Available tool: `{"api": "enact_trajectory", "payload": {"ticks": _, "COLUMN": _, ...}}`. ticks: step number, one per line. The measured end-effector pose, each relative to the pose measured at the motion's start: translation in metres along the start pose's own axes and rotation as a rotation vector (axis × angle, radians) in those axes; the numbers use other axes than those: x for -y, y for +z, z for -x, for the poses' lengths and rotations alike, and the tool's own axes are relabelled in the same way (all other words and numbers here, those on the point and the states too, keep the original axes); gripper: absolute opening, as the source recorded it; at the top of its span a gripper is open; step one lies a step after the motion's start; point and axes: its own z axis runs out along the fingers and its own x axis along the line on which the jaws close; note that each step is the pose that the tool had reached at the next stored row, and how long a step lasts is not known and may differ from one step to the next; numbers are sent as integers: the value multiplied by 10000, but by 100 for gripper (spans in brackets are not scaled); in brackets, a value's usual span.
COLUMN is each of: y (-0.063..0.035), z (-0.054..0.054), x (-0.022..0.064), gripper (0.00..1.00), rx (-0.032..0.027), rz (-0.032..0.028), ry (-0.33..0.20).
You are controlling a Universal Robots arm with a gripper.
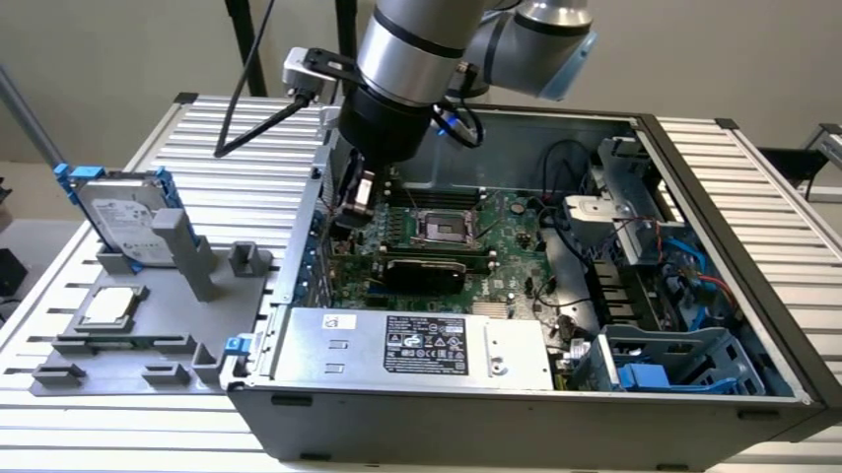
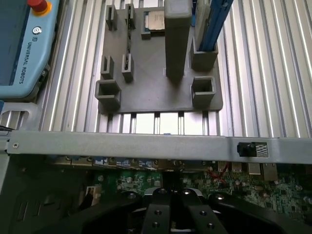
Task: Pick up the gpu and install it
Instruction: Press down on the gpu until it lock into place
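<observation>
Slatted aluminium table carries the open computer case (image 1: 736, 296). Your gripper (image 2: 170, 195) hangs low over the motherboard (image 1: 507, 236) beside the case's rear wall. It is shut; you cannot tell whether it grips anything. The thin upright piece beneath it is probably the gpu (image 1: 358, 195), not yet seated. Loose cables (image 1: 569, 163) lie nearby; the hard drive (image 1: 125, 219) stands well apart.

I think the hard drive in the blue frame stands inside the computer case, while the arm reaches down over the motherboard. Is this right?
Not quite. The exterior view shows the hard drive standing on the gray fixture outside the computer case; the arm does reach down over the motherboard.
</observation>
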Motion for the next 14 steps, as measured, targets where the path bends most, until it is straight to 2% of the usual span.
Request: {"api": "enact_trajectory", "payload": {"ticks": 14, "y": -6, "z": -7, "x": 16, "gripper": 11, "rx": -132, "rz": -2560, "ry": -223}}
